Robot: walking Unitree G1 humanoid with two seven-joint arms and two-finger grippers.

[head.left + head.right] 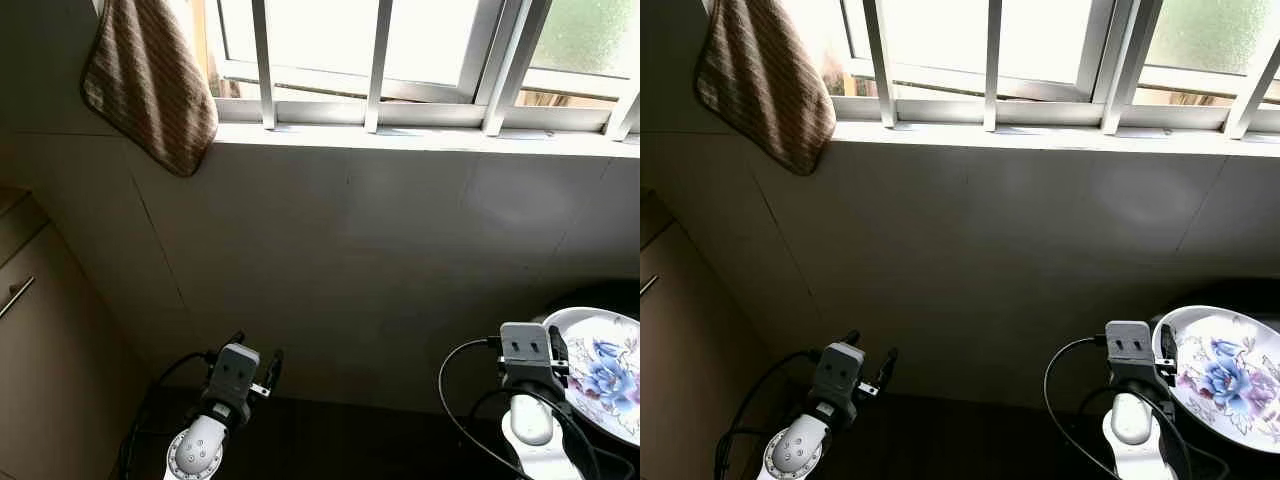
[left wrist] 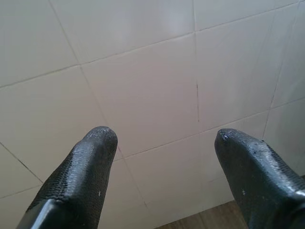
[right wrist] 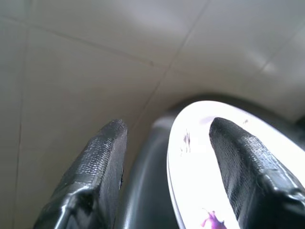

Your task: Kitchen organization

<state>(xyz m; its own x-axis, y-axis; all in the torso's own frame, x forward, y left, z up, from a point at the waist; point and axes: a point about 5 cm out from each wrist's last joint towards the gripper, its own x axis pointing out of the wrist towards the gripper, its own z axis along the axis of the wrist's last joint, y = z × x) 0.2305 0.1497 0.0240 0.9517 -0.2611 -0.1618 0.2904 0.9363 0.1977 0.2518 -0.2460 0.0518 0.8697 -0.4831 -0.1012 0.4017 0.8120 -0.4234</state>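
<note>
Right gripper (image 3: 164, 138): black fingers spread wide, straddling the rim of the white round plate with a blue-and-purple flower print (image 1: 612, 385); contact cannot be confirmed. Plate sits at the dark worktop's right edge. Left gripper (image 2: 162, 138): fingers apart, empty, facing the cream tiled wall (image 2: 143, 71).

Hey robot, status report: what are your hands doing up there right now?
Left gripper open, facing tiled wall. Right gripper open, straddling rim of flowered plate. Striped cloth hanging at window, nothing blocking.
</note>
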